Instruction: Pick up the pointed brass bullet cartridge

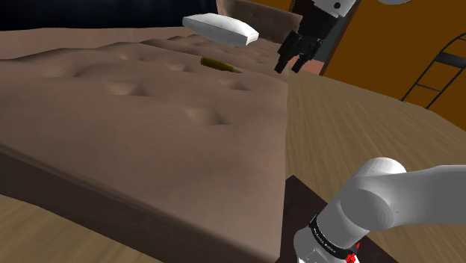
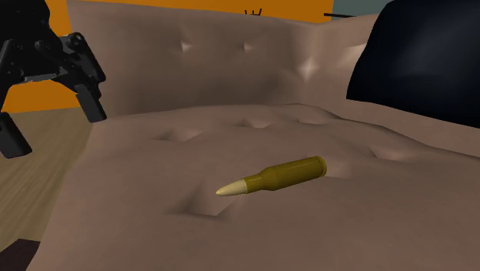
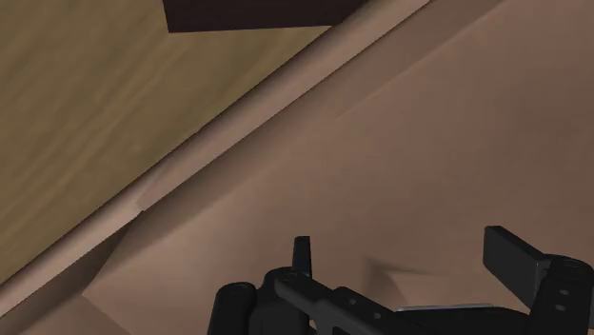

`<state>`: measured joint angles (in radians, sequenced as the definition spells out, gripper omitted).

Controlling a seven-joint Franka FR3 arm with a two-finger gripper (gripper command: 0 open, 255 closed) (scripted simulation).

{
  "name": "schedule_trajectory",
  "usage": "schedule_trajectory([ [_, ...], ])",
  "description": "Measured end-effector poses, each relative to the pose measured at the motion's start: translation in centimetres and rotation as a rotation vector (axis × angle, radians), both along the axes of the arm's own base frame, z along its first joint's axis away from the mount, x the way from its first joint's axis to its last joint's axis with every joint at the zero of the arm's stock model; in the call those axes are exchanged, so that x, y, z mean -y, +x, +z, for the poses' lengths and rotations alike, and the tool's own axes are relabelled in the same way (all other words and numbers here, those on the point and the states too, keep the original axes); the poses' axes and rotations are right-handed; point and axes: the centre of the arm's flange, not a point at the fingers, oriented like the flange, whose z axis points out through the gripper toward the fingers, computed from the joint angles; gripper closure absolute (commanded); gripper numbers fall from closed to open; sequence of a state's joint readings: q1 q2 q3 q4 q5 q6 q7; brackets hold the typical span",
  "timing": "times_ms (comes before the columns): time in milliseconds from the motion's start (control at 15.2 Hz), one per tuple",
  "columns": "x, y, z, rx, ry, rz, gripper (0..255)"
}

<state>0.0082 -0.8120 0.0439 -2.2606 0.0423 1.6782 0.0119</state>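
Bullet cartridge [image 1: 220,66] lies on its side far up the brown tufted bed [image 1: 142,127] in the shoulder view, just beside a white pillow [image 1: 222,28]. The gripper [image 1: 290,67] hangs to that view's right of it, about over the bed's edge, fingers apart and holding nothing. From there, a low sideways sweep could knock the round case and send it rolling.

In the second exterior view the cartridge [image 2: 271,176] rests flat. Its pale pointed tip faces the view's left and its brass-coloured case the right, with a dimple [image 2: 201,206] in the bed [image 2: 138,223] just beside the tip. The gripper [image 2: 55,132] stands well apart at upper left, jaws wide and empty. A squeeze end to end would likely slip off the taper (the point gives the pads nothing to bear on), so the fingers probably need to straddle the case across its width. Pushing down hard into the soft surface might tilt the cartridge toward the dimple.

In the wrist view the two fingers [image 3: 303,255] stand apart with bare bed [image 3: 428,143] between them. Beyond run the bed's edge and a wood floor [image 3: 76,114]. With the hand aimed there, it would have to be centred over the cartridge before descending, or the jaws would close on quilting alone.
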Motion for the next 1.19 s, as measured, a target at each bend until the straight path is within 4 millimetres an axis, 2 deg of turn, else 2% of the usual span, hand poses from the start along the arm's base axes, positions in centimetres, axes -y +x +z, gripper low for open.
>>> schedule_trajectory([
  [132,0.0,0.6,0.1,-0.003,-0.001,0.013,0],
  [330,0.2,4.2,0.1,-0.023,-0.004,0.081,0],
  [726,-0.4,12.6,-0.6,-0.070,-0.013,0.242,0],
  [1188,-3.1,22.6,-2.3,-0.125,-0.023,0.433,0],
])
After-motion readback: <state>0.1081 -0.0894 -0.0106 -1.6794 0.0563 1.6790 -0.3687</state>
